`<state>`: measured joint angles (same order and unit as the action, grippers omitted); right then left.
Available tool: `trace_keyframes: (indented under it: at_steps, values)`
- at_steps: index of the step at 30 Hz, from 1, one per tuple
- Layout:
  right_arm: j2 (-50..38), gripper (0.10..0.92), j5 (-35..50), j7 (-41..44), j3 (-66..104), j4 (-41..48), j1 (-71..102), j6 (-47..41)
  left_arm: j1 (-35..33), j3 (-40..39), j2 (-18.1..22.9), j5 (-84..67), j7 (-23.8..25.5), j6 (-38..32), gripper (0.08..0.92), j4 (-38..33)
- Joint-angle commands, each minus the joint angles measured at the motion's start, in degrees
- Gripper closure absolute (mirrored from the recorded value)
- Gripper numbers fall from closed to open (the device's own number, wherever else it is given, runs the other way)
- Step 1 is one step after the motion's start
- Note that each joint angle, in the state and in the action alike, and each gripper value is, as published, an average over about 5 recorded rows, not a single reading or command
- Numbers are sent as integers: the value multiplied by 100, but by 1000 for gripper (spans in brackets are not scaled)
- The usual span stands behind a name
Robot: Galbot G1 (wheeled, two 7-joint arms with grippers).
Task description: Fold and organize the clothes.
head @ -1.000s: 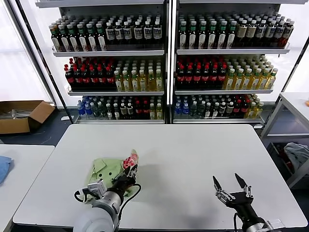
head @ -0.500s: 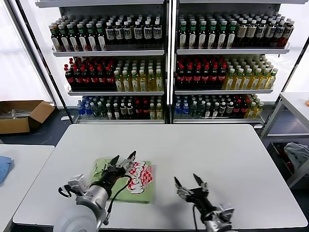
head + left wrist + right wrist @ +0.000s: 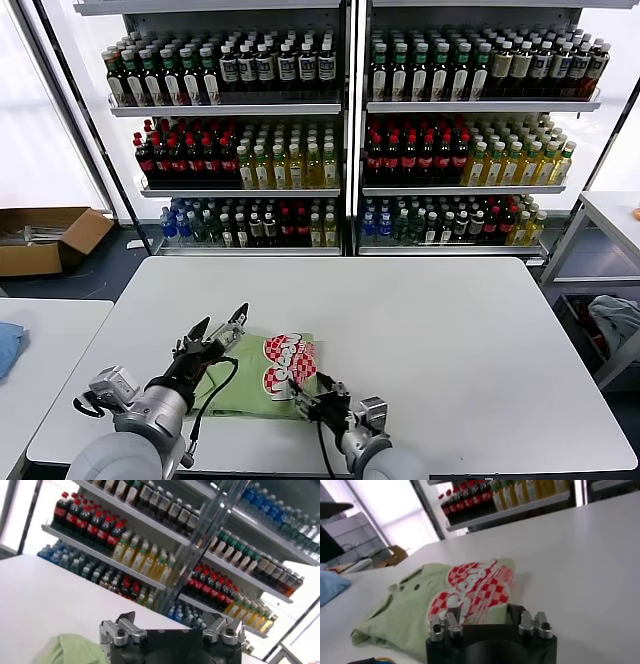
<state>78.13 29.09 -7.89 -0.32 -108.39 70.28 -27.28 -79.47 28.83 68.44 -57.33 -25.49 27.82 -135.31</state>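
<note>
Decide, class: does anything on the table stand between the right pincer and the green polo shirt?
Nothing visible does. The right pincer is already at the near edge of the folded green polo shirt, beside its red-and-white graphic. The left pincer hangs open over the shirt's far left part, out of the way.

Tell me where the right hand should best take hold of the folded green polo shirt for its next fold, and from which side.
Probably the near right corner of the polo shirt, below the red-and-white graphic. The shirt lies flat on the white table, so only its edges can be pinched; the right hand sits at that corner, coming in low from the robot's side. The left hand, open, hovers over the far left edge.
</note>
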Motion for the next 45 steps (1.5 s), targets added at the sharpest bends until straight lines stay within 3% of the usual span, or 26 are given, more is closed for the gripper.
trace_keyframes:
  at_steps: [1, 7, 14, 18, 26, 31, 37, 45]
  values:
    - [135, 475, 97, -251, -529, 311, -443, -490, -139, 389, 14, -127, 42, -7, 177, -116]
    - [-219, 649, -88, -105, -251, -96, -291, -525, -193, 484, 43, -136, 42, -1, 177, -136]
    - [-983, 854, -870, 377, 298, -682, -37, -574, -172, 493, 72, -120, 38, -49, 177, -90]
    - [-1406, 916, -931, 576, 757, -1031, 145, -578, -169, 435, 120, -101, 36, -49, 177, -105]
    - [-2114, 915, -985, 919, 1495, -1008, 463, -307, -173, 407, 170, -75, 37, -51, 177, -82]
    - [-2108, 915, -1489, 983, 1655, -675, 574, 109, -203, 420, 248, -20, 36, -61, 177, -73]
    - [-2062, 911, -1496, 972, 1829, -837, 877, 365, -311, 501, 250, -25, 52, -65, 177, -69]
    - [-1770, 720, -1474, 593, 1861, -1383, 1022, 342, -368, 462, 245, -12, 63, -58, 177, -142]
